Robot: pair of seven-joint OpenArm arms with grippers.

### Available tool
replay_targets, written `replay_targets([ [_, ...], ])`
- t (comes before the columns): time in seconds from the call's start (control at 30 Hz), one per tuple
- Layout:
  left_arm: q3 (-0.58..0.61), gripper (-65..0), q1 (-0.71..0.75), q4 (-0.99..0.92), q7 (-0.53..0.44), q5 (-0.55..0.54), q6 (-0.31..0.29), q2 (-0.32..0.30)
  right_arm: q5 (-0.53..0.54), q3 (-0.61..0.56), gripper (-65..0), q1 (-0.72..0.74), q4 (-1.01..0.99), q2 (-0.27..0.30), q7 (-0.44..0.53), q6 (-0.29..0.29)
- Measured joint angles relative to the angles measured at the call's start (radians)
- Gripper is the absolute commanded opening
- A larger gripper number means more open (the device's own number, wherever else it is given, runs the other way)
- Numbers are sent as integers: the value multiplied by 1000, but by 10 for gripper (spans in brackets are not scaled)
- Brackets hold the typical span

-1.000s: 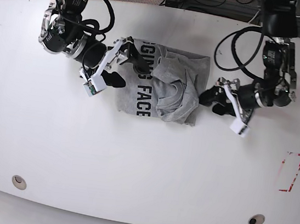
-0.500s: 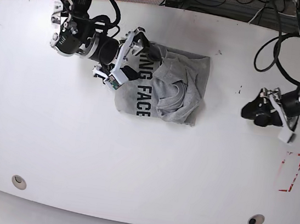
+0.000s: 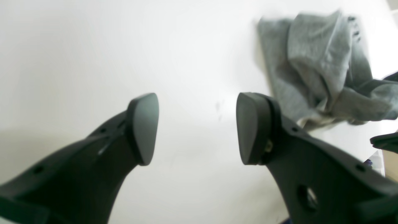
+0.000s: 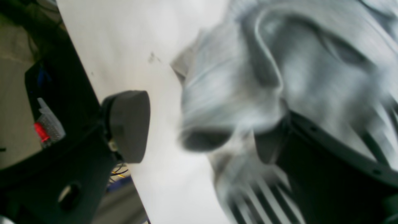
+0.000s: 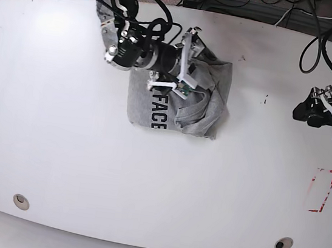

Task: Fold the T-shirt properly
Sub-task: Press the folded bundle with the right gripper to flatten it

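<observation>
Overhead view of a white table point(image 5: 59, 146). A light grey T-shirt point(image 5: 155, 113) lying at about 12 o'clock from the table's middle, partly folded into a rough rectangle. Black letters reading "FACE" visible along its lower left part. A rumpled heap of loose cloth bunched over its right half, not yet flattened.

Right gripper point(image 5: 187, 59) poised over the top of the shirt, near the 12 o'clock edge of the cloth. Jaws parted wide in the wrist view, one pad point(image 4: 129, 124) over bare table, the other over grey fabric, nothing pinched between them. Picture there blurred, so contact with the cloth impossible to confirm.

Left gripper point(image 5: 317, 113) well apart from the shirt, out toward 3 o'clock near the table's edge. Jaws point(image 3: 197, 127) spread wide and empty above bare table, shirt seen only in the far corner of that view.

Judged from the look: light, limp cotton, certain to sag and crease when lifted, unlikely to slip from rubber pads, in no way fragile. Best taken by a pinch at an edge or corner of the bunched part, probably the loose hem or sleeve at the right side, then drawn flat before folding over. Risk of grabbing several layers at once and dragging the whole stack.
</observation>
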Motion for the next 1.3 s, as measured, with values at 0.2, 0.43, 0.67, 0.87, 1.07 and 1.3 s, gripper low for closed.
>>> replay_targets([
  [0.2,-41,-278,31,1,5,6,0,-6,-39,-111,-170,69,-87,-92,-4,-1],
  [0.43,-77,-278,58,3,-1,-3,-1,-5,-29,-149,-170,101,-107,-183,8,-1],
  [0.67,-97,-278,58,3,-2,1,0,-8,-33,-109,-170,103,-19,-145,0,0],
  [0.87,-93,-278,61,3,2,0,0,-8,-29,-17,-170,89,-2,-56,11,8],
  [1.07,-93,-278,75,4,-4,4,0,-7,-47,9,-170,93,-14,-2,-10,6],
  [1.3,-89,-278,87,4,2,53,-1,0,-43,-23,-170,173,-117,-56,0,3],
])
